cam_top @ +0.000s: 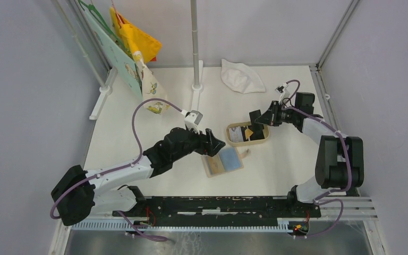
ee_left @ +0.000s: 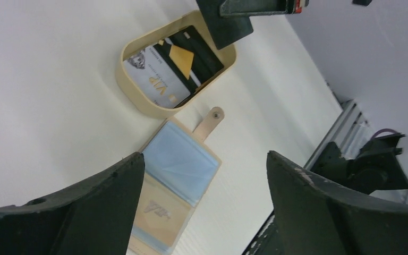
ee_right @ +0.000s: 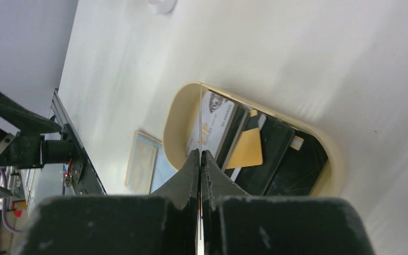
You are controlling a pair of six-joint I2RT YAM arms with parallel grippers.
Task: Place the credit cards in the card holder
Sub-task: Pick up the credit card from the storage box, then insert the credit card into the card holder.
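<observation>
Left gripper (cam_top: 217, 142) gapes over the open beige, blue-lined card holder (ee_left: 183, 162), mid-frame on the white table (cam_top: 276, 170) between grey walls (cam_top: 26, 79). Right gripper (ee_right: 200, 155) pinches one card (ee_right: 199, 117) edge-on above the credit cards (ee_left: 170, 69) in the tan tray (ee_right: 176, 122).

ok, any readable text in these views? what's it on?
"VIP": gold print on the grey-white card in the tan tray.
"VIP"-like slanted mark, blurred, not certain: on the beige inner half of the card holder.
Smaller print on the grey-white card: too small to read.
Nothing else legible.
</observation>
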